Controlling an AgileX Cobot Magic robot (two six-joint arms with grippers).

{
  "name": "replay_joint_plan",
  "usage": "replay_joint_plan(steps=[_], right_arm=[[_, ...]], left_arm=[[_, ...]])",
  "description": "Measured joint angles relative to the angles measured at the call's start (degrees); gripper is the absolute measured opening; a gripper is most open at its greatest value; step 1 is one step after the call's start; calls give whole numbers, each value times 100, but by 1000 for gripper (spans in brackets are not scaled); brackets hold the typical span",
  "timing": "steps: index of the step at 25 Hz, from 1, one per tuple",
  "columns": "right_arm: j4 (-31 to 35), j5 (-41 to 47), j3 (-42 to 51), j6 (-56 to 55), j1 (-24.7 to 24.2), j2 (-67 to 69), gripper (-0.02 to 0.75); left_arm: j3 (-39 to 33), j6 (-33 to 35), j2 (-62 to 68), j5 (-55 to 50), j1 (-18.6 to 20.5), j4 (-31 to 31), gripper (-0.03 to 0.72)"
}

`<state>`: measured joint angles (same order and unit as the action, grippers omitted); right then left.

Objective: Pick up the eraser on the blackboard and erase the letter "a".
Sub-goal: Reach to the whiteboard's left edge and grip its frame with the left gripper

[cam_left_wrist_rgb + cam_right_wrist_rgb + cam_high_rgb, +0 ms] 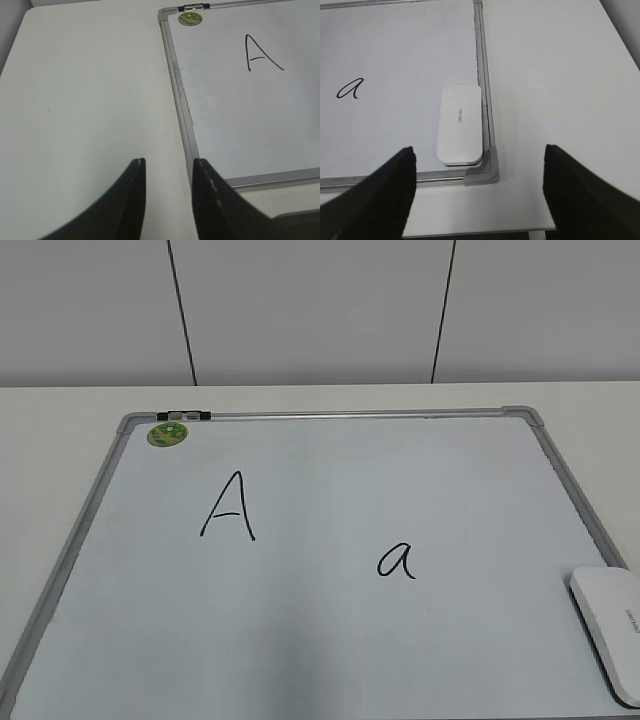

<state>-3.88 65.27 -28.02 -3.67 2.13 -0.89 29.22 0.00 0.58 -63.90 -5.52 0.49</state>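
Whiteboard (300,640) with a grey metal frame lies flat on a pale table (60,420), filling most of the exterior view. Two marker letters sit on it: a tall capital "A" (229,506) toward the upper left and the small letter "a" (397,560) lower and to the right, well apart from each other. A round green magnet (167,434) sticks in the board's far left corner, just below a small clip (184,416) on the top frame.

The eraser (612,626), a white rounded block with a dark underside, rests on the board at its right edge, partly cut off by the picture's border. From the right wrist view it lies lengthwise along the right frame, touching or just beside it, close to the grey corner piece (487,172), with small grey lettering on its top. The small "a" is to its left there, well apart.

The right gripper (479,187) hovers above that corner with its two dark fingers (380,195) spread wide, holding nothing. The left gripper (168,185) hangs over bare table just left of the board's frame, its fingers (127,200) only narrowly parted and empty. Neither arm appears in the exterior view.
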Motion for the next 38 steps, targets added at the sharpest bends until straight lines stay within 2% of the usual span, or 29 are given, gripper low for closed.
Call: replay_joint_plan(steps=[20, 25, 38], right_arm=[[0, 0, 0, 0, 0, 0, 587], [0, 0, 0, 0, 0, 0, 587], [0, 0, 0, 0, 0, 0, 587]], left_arm=[[132, 0, 132, 78, 0, 0, 228], [655, 0, 1308, 288, 0, 0, 228], [2328, -68, 5641, 444, -10, -117, 230]])
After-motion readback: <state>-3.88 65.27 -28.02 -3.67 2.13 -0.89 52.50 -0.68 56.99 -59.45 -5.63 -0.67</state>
